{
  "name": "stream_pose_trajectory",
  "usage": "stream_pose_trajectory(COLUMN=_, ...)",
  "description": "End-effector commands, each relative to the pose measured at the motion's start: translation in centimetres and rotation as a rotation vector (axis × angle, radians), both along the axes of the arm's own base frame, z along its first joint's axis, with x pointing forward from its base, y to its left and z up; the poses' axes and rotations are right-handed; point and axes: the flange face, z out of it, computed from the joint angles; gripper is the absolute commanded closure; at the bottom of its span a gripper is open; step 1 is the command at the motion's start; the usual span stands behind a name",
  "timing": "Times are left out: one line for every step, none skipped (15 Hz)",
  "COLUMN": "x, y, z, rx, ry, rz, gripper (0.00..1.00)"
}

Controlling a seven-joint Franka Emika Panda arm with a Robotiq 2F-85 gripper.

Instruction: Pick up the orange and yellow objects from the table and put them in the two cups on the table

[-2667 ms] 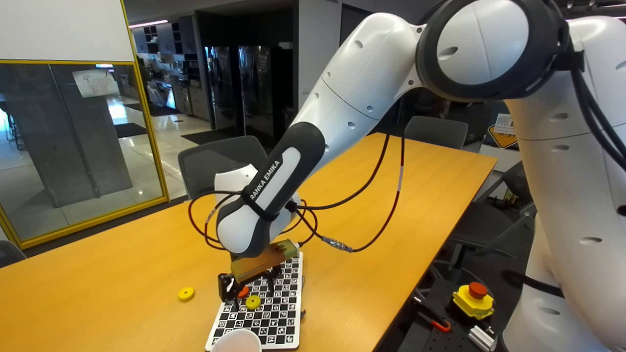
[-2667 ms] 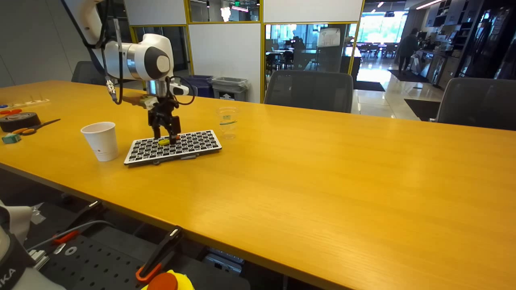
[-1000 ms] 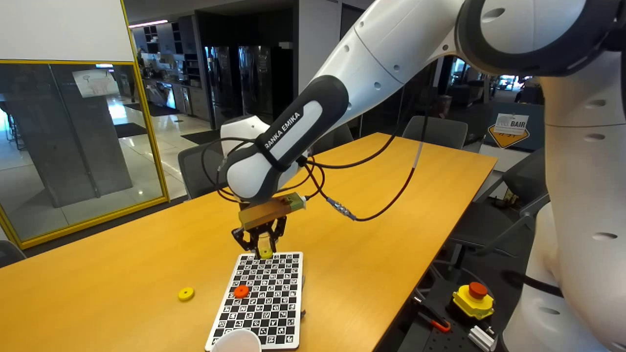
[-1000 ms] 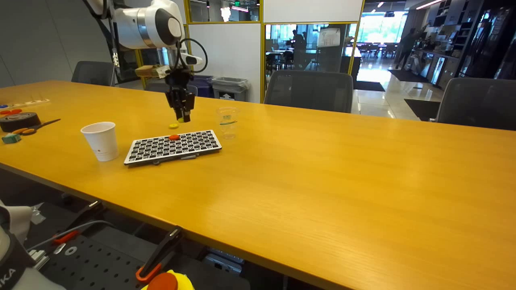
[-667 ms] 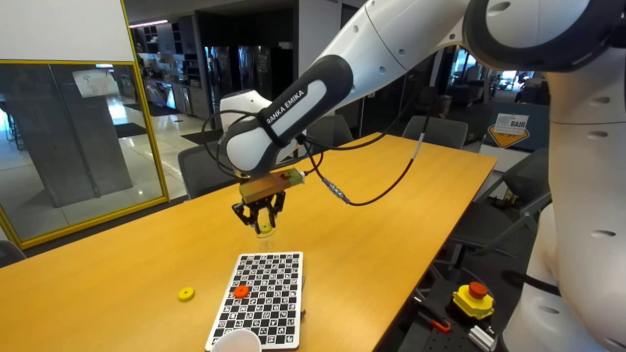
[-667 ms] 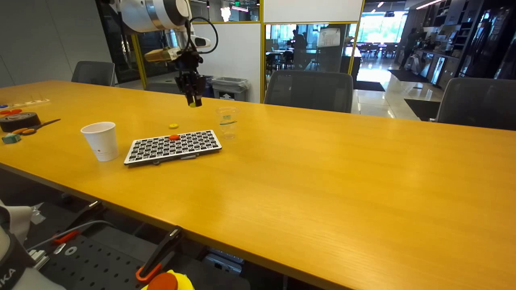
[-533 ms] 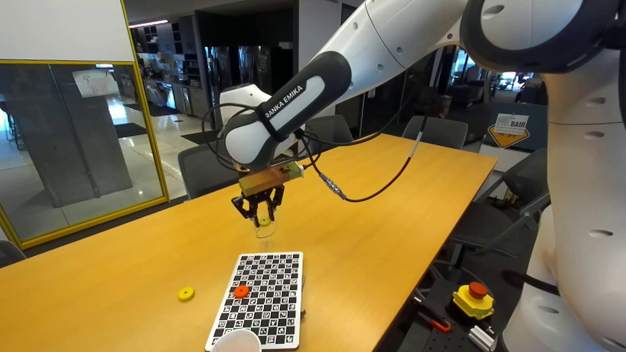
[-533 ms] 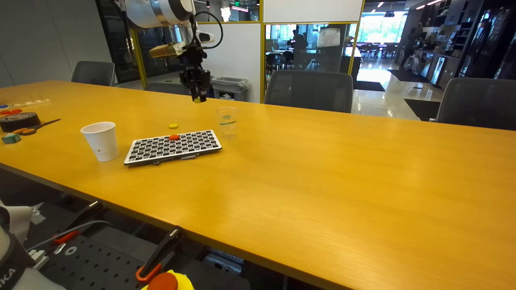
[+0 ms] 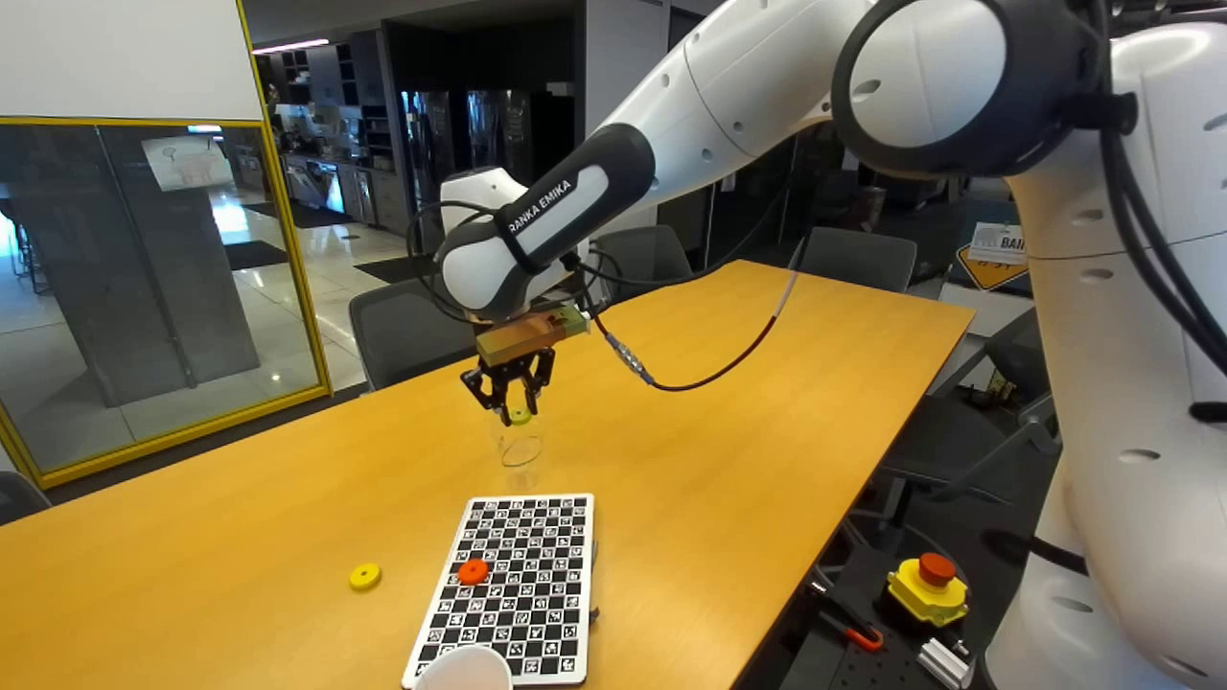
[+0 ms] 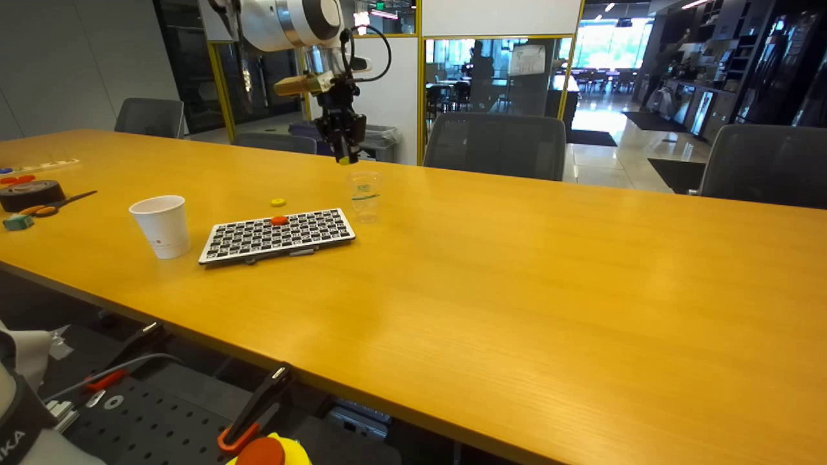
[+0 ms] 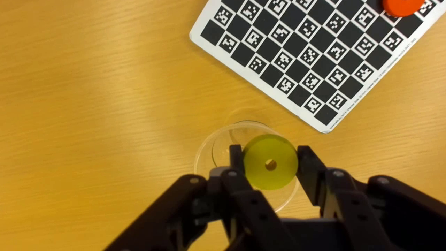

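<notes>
1. One yellow disc [image 11: 270, 177], pierced at its middle, is pinched between the fingers [image 11: 308, 174] of the gripper [image 11: 270, 160]; the claw stands no wider than the disc and holds it by the edges.
2. Seen from the wrist, that disc overlaps the mouth of the clear tumbler [image 10: 366, 203]; in an exterior view it hangs higher than the rim, slightly to one side and apart from it.
3. The tumbler stands upright on the wooden table [image 10: 517, 290], just beside a short end of the checkered board [image 9: 522, 613].
4. An orange disc [image 9: 474, 578] lies flat on the board, near a long edge.
5. A second yellow disc [image 9: 364, 583] lies flat on bare wood, apart from the board, on the same side as that edge.
6. The white cup [image 10: 161, 227] stands upright near the board's opposite short end.
7. Well past the cup, a dark roll [image 10: 31, 195], scissors [image 10: 63, 203] and a green block [image 10: 18, 223] sit close together on the table.
8. A yellow box with a red button [image 9: 925, 599] sits beside the table.
</notes>
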Motion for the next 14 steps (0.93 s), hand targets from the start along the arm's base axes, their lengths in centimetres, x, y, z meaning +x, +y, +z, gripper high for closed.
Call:
stream_pose_trajectory(x=2.9, y=-1.7, z=-0.9, rx=0.009, ry=0.020, rz=0.022, gripper=0.77)
stream_pose_trajectory(x=3.3, y=-2.1, z=-1.3, rx=0.010, ry=0.024, rz=0.025, gripper=0.77)
stream_pose_trajectory(x=3.7, y=-2.5, z=-1.6, rx=0.013, ry=0.026, rz=0.027, gripper=0.77)
stream_pose_trajectory(x=4.0, y=-2.8, z=-2.0, rx=0.015, ry=0.031, rz=0.032, gripper=0.77)
stream_pose_trajectory(x=4.3, y=-3.0, z=-2.2, rx=0.015, ry=0.033, rz=0.035, gripper=0.77)
stream_pose_trajectory(x=4.5, y=-3.2, z=-2.4, rx=0.016, ry=0.037, rz=0.038, gripper=0.77)
stream_pose_trajectory(x=4.7, y=-3.3, z=-2.5, rx=0.018, ry=0.040, rz=0.040, gripper=0.76)
stream_pose_trajectory(x=4.8, y=-3.3, z=-2.6, rx=0.025, ry=0.044, rz=0.046, gripper=0.50)
stream_pose_trajectory(x=4.8, y=-3.2, z=-2.6, rx=0.036, ry=0.051, rz=0.058, gripper=0.32)
stream_pose_trajectory(x=4.8, y=-3.1, z=-2.6, rx=0.044, ry=0.058, rz=0.063, gripper=0.25)
stream_pose_trajectory(x=4.7, y=-3.0, z=-2.4, rx=0.055, ry=0.064, rz=0.074, gripper=0.18)
stream_pose_trajectory(x=4.5, y=-2.8, z=-2.3, rx=0.064, ry=0.072, rz=0.079, gripper=0.11)
stream_pose_trajectory(x=4.3, y=-2.6, z=-2.0, rx=0.069, ry=0.077, rz=0.083, gripper=0.03)
stream_pose_trajectory(x=4.1, y=-2.4, z=-1.8, rx=0.076, ry=0.080, rz=0.089, gripper=0.00)
